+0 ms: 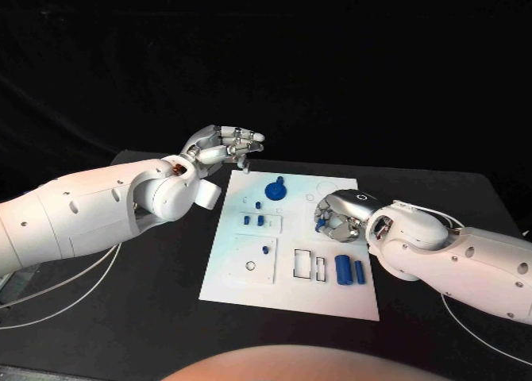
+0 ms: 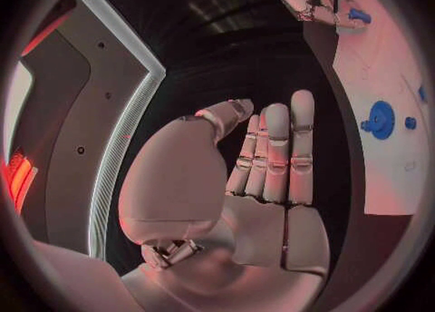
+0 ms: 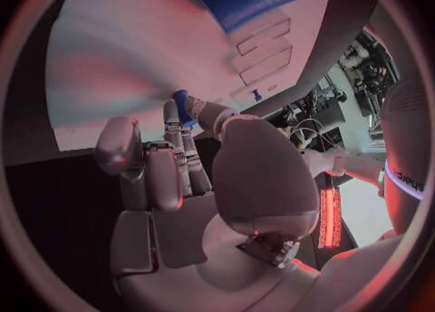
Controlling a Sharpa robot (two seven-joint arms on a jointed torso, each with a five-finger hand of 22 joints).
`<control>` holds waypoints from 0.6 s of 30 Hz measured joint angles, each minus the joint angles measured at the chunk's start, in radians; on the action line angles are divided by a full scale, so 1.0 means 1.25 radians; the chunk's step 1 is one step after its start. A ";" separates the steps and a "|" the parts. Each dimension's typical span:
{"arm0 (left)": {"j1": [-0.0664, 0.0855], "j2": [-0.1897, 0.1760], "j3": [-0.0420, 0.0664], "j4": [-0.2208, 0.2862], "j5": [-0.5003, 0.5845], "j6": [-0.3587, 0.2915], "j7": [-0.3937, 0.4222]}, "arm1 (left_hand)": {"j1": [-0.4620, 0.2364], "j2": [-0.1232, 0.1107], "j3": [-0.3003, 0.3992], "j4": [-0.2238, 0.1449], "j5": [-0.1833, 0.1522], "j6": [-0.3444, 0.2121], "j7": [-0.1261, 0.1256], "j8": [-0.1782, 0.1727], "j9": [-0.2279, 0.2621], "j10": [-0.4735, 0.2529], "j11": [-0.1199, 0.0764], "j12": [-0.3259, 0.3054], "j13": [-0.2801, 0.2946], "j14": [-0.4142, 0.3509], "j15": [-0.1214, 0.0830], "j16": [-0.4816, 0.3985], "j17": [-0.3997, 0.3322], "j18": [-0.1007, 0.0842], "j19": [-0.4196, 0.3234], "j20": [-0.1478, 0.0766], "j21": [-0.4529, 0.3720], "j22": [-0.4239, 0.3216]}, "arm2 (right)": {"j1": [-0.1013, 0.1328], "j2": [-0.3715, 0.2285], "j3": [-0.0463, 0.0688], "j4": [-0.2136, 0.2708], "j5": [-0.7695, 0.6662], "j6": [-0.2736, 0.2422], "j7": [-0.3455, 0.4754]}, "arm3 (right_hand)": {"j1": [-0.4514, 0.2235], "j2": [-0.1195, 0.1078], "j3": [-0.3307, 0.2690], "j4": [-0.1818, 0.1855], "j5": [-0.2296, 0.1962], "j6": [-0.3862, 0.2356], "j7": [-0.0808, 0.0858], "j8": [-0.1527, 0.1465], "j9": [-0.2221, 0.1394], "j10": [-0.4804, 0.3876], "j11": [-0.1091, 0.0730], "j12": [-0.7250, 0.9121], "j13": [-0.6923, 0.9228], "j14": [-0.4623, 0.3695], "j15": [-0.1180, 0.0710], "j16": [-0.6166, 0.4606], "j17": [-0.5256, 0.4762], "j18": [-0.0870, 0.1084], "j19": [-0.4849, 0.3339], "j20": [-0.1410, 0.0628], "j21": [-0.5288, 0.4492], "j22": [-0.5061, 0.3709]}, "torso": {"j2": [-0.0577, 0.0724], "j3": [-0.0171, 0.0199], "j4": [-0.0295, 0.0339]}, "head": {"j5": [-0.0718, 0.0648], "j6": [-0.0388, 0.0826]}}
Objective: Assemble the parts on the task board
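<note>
While above board (image 1: 249, 274), right hand (image 1: 335, 216) perhaps gripping part (image 3: 182, 103).

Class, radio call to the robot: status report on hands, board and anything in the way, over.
Left hand raised off the board, holding nothing. Right hand over the task board, pinching a small blue part. Nothing in the way.

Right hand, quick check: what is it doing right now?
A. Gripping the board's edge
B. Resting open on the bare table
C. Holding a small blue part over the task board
C: the right hand pinches a small blue part at its fingertips above the white task board.
</note>
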 measured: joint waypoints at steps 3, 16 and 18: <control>0.000 0.000 0.000 0.000 0.000 0.000 0.000 | 0.000 0.000 0.000 0.000 0.000 0.000 0.000 0.000 0.000 0.000 0.000 0.000 0.000 0.000 0.000 0.000 0.000 0.000 0.000 0.000 0.000 0.000 | -0.002 -0.001 -0.001 0.001 -0.002 -0.010 -0.004 | 0.001 0.003 0.004 -0.004 -0.002 0.007 -0.003 0.007 0.004 0.004 -0.004 0.002 0.003 -0.003 -0.003 0.000 -0.001 0.000 0.001 -0.001 0.004 0.004 | 0.000 0.0000 0.0001 | -0.001 -0.001; 0.000 0.001 0.000 -0.002 0.000 0.000 0.000 | 0.000 0.000 0.000 0.000 0.000 0.000 0.000 0.000 0.000 0.000 0.000 0.005 0.000 0.000 0.000 0.003 0.000 0.000 0.000 0.000 0.000 0.000 | 0.007 -0.039 0.005 0.057 -0.006 -0.073 -0.018 | 0.007 0.014 0.007 -0.008 -0.008 0.011 -0.006 0.007 0.004 0.011 -0.005 0.007 0.008 0.000 -0.006 0.000 -0.002 -0.009 0.007 -0.007 0.014 0.012 | -0.002 0.0000 -0.0008 | -0.003 0.000; 0.000 0.001 0.000 -0.003 0.000 0.000 0.000 | 0.000 0.000 0.000 0.000 0.000 0.000 0.000 0.000 0.000 0.000 0.000 0.005 0.000 0.000 0.000 0.003 0.000 0.000 0.000 0.000 0.000 0.000 | 0.015 -0.049 0.008 0.080 -0.005 -0.081 -0.020 | 0.007 0.014 0.007 -0.008 -0.008 0.011 -0.006 0.007 0.004 0.011 -0.005 0.007 0.008 0.000 -0.006 0.000 -0.002 -0.009 0.007 -0.007 0.014 0.012 | -0.002 0.0000 -0.0008 | -0.003 0.001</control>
